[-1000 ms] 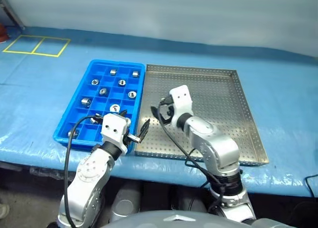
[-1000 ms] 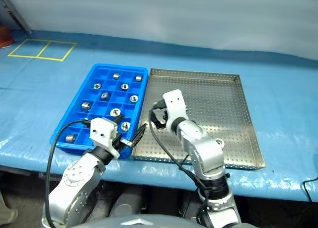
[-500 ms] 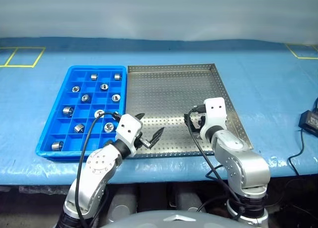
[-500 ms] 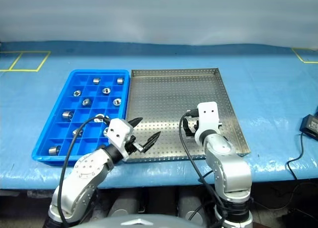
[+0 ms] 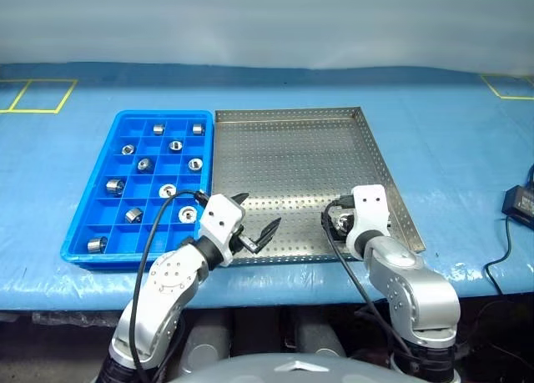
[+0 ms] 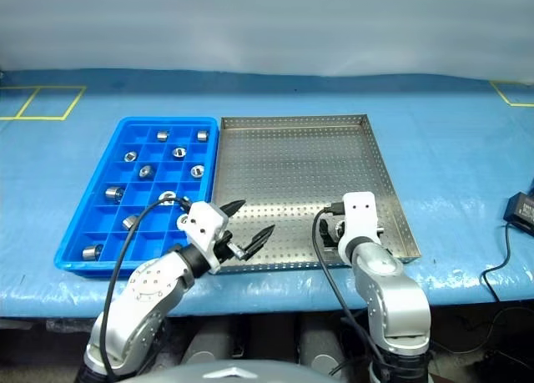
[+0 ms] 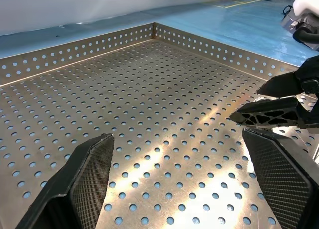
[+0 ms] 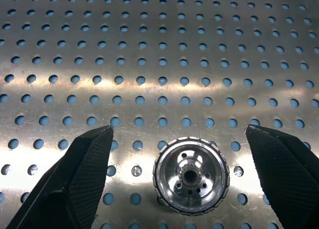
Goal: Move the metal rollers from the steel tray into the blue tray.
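Observation:
The steel tray (image 5: 284, 162) lies in the middle of the table, with the blue tray (image 5: 77, 237) touching its left side. Several metal rollers (image 5: 194, 163) sit in separate compartments of the blue tray. One roller (image 8: 191, 175) lies flat, hole up, on the steel tray's perforated floor near its near right corner. My right gripper (image 8: 178, 130) is open just above it, with a finger on either side. My left gripper (image 5: 257, 213) is open and empty over the steel tray's near left part, pointing right.
A black power adapter (image 5: 519, 204) with a cable lies at the table's right edge. Yellow tape marks (image 5: 37, 95) sit at the far left and far right. The table's front edge runs just below both trays.
The camera view swung right early on. My right gripper moved from the steel tray's left part down to its near right corner, over the roller. The left gripper shifted slightly right. Both stayed open.

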Controlling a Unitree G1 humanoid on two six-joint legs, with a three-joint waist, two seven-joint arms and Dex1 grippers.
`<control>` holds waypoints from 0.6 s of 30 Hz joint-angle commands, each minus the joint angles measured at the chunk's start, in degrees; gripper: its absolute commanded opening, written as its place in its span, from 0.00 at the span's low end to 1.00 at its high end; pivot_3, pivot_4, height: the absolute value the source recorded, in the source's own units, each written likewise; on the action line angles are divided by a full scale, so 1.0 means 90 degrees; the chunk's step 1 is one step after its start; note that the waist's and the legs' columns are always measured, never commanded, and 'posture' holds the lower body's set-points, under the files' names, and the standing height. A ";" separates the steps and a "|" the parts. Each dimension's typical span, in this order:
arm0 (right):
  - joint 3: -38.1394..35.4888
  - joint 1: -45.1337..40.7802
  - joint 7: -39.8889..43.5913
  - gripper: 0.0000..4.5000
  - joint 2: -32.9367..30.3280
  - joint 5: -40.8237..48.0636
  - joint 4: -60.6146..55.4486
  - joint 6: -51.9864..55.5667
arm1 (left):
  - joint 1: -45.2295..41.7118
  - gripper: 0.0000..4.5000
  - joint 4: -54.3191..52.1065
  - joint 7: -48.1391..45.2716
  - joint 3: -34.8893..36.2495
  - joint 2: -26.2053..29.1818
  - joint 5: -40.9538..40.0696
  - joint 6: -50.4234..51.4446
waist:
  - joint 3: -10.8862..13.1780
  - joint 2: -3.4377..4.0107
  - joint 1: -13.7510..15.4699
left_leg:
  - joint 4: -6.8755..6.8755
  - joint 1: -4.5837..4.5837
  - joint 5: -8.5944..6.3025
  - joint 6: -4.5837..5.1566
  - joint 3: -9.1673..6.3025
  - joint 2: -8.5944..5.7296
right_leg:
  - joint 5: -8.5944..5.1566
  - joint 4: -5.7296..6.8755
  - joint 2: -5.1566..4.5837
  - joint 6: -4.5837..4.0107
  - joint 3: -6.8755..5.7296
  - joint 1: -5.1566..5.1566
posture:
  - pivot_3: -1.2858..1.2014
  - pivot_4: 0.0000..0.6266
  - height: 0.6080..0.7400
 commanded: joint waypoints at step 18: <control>0.0819 -0.1510 0.0509 0.00 0.0165 0.0406 0.0368 0.0082 | 0.0487 1.00 -0.0599 0.1229 0.0830 -0.0549 0.0239 -0.0279 | 0.0002 -0.0003 0.0191 | 0.0002 0.0000 0.0001 0.0002 -0.0002 0.0001 | 0.0005 0.0003 0.0002 0.0007 -0.0001 0.0000 | 0.64 0.24 1.00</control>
